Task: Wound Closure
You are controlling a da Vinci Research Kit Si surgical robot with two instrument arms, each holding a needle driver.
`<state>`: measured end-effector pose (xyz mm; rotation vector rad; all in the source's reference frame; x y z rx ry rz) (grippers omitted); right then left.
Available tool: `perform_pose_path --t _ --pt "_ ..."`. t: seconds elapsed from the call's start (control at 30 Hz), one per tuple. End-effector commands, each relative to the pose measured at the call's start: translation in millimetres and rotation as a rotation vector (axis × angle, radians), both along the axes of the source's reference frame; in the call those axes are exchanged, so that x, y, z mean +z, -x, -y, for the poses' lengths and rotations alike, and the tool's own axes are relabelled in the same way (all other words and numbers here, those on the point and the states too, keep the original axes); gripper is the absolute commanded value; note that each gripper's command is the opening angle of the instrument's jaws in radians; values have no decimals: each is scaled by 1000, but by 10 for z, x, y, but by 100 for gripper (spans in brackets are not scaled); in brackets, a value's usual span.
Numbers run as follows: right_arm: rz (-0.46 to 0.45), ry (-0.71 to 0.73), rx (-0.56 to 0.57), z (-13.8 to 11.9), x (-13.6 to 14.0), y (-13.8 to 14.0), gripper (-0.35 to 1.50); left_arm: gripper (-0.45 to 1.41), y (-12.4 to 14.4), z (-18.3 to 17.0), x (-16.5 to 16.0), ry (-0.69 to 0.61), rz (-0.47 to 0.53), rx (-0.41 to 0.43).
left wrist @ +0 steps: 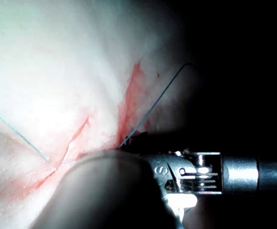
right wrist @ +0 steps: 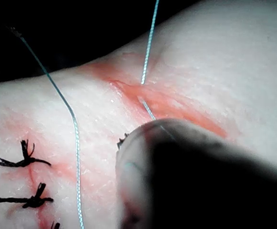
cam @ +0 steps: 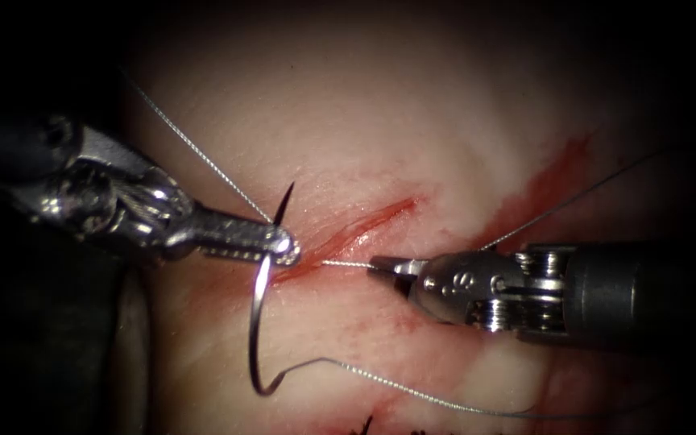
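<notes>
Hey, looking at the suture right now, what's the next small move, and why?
Probably draw the right pincer away from the cut to pull the thread through: the left one holds the needle near its pointed end, clear of the tissue, while the right pincer grips the thread beside the cut.

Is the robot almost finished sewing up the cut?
Not yet. Done: dark knotted stitches already sit in the pale pork tissue. In hand: the left tool grips the curved steel needle near its tip, clear of the tissue; the right tool holds the thin grey thread. Left: the red cut still gapes.
</notes>
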<state>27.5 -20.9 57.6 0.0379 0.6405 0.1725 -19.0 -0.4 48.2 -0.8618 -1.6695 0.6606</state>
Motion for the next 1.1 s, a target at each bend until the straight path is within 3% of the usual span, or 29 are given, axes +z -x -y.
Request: perform_pose_path --t 0.03,0.17,0.37,0.5,0.6,0.8,0.83,1.1 --pt "16 -7 1 -8 6 9 -35 -45 4 0 5 0 1 0" --pt "74 -23 10 -20 17 45 -35 -45 4 0 4 -1 1 0" --pt "195 -80 -5 -32 34 122 -35 -45 4 0 4 -1 2 1" --pt "202 -116 32 -31 34 139 -35 -45 4 0 4 -1 2 1" --pt "289 -157 17 -27 40 164 -35 -45 4 0 3 -2 2 2" --pt "319 -182 51 -34 49 201 -35 -45 4 0 3 -2 3 2" --pt "367 -191 56 -37 55 217 -35 -45 4 0 3 -2 3 2" --pt "440 -215 119 -57 82 295 -35 -45 4 0 3 -2 3 3"
